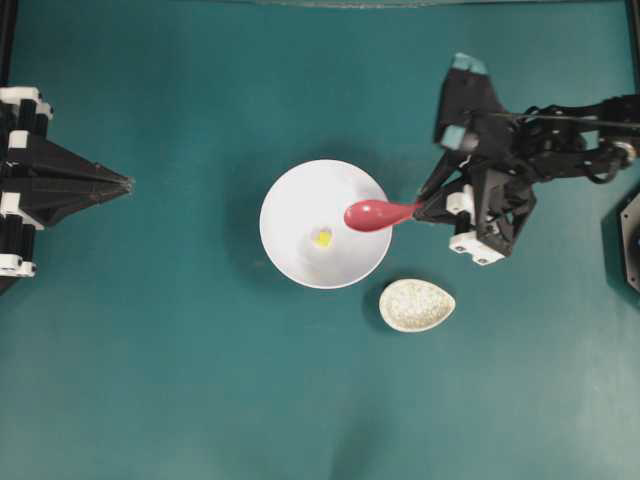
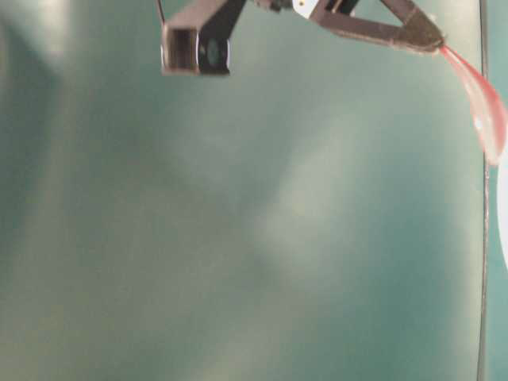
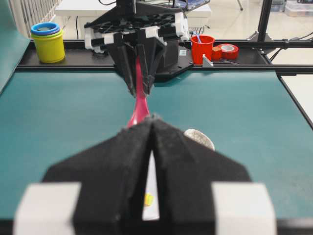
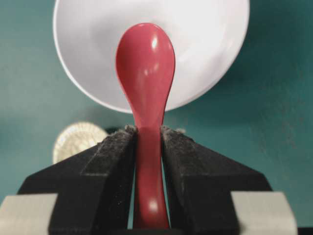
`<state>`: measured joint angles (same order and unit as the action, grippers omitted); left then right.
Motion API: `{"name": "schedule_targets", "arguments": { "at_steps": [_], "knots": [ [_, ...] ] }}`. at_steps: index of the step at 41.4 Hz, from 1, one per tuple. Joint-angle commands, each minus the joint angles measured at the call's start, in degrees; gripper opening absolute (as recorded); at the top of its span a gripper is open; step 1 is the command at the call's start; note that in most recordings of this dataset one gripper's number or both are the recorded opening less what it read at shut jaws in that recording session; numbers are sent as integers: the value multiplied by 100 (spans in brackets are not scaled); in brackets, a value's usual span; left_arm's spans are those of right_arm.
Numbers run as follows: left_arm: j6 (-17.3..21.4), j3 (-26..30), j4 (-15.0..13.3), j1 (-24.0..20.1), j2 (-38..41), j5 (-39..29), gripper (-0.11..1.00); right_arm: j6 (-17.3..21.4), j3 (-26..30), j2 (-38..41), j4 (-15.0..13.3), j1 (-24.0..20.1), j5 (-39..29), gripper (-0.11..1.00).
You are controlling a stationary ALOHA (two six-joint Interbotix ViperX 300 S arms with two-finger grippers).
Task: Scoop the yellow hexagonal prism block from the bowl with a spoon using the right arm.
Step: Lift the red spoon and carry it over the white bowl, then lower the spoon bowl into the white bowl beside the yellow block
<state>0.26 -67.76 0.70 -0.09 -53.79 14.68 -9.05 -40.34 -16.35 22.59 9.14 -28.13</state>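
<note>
1. From overhead, the right gripper [image 1: 428, 208] clamps the spoon [image 1: 378, 214] by its handle. The scoop hangs over the bowl [image 1: 290, 195] rim, and the yellow block [image 1: 323, 238] lies near the bowl's middle. The left gripper [image 1: 128, 183] rests closed, well apart.
2. At table level, the spoon [image 2: 484, 103] tilts downward.
3. The right wrist view confirms the grip. I judge the approach step is in hand; next, dip the scoop under the block.

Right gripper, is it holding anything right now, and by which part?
Yes: the right gripper is shut on the spoon, clamping its handle, with the scoop sticking out over the bowl.
</note>
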Motion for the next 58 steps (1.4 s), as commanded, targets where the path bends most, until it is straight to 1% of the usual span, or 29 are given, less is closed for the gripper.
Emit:
{"name": "schedule_targets", "arguments": {
  "at_steps": [1,7,11,14,22,25,44,58],
  "knots": [
    [18,79,26,0,53,18,0,18,396,149,0,26,-378,22],
    [18,79,18,-9,53,18,0,44,923,615,-9,62,-1002,22],
    [18,79,18,0,53,26,0,141,1239,870,-88,62,-1354,22],
    [18,79,18,-9,53,18,0,281,1441,1037,-237,62,-1600,22],
    [18,79,18,-9,53,26,0,826,1802,1310,-791,62,-2092,22],
    [18,79,18,0,53,26,0,914,1846,1345,-888,62,-2162,22],
    [26,79,18,-9,53,105,0,949,1863,1608,-888,-53,-2127,22],
    [26,79,26,0,53,114,0,949,1863,1802,-888,-158,-1793,22]
  ]
}}
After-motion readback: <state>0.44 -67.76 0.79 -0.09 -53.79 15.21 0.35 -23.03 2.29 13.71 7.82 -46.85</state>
